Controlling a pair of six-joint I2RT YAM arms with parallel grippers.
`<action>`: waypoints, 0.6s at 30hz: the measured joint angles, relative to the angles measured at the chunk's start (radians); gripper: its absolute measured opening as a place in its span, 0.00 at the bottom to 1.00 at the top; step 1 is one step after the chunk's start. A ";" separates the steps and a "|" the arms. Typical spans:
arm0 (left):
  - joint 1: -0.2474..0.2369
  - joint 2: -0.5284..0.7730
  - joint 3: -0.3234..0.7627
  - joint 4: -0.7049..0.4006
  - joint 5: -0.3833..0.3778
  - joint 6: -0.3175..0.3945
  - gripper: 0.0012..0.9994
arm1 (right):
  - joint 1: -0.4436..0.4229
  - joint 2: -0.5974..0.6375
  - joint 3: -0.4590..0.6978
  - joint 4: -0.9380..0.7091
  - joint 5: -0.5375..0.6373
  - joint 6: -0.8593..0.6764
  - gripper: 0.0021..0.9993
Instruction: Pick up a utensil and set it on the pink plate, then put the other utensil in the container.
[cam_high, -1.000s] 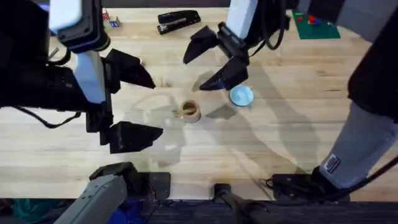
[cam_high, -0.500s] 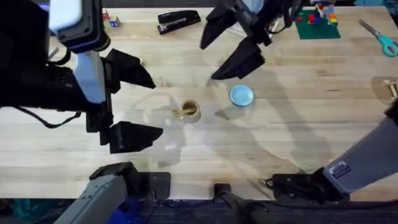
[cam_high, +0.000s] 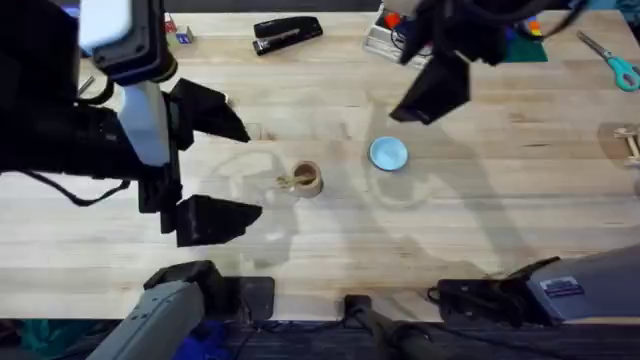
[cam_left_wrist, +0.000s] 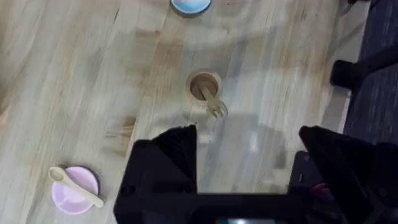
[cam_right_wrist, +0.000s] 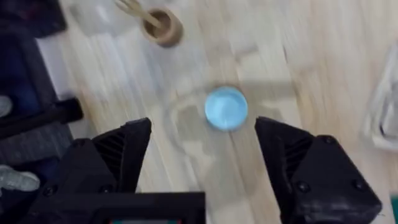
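The tan container (cam_left_wrist: 204, 87) stands mid-table with the wooden fork (cam_left_wrist: 214, 107) leaning out of it; both also appear from above, the container (cam_high: 305, 178) and the fork (cam_high: 290, 181). The pink plate (cam_left_wrist: 74, 190) carries a small wooden spoon (cam_left_wrist: 78, 188). My left gripper (cam_high: 252, 173) hangs open just left of the container, with nothing between its fingers (cam_left_wrist: 168, 162). My right gripper (cam_high: 400, 88) is open and empty, raised behind the light blue plate (cam_high: 388, 153). The right wrist view looks down on that blue plate (cam_right_wrist: 226, 109) and the container (cam_right_wrist: 163, 26).
A black stapler (cam_high: 288, 32) lies at the back. A green board with bricks (cam_high: 515, 42) and teal scissors (cam_high: 612, 62) are at the back right. A clear plastic box (cam_high: 382, 38) sits behind the right gripper.
The right arm has pulled back and to the right, away from the container and blue plate. The left arm, container and fork have not moved.
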 joint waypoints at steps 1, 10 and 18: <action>0.000 0.000 0.000 0.000 0.000 0.000 0.99 | -0.001 -0.015 0.000 -0.009 0.028 0.017 1.00; 0.000 0.000 0.000 0.000 0.000 0.000 0.99 | -0.001 -0.150 0.002 -0.156 0.186 0.112 1.00; 0.000 0.000 0.000 0.000 0.000 0.000 0.99 | -0.001 -0.169 0.008 -0.166 0.206 0.154 1.00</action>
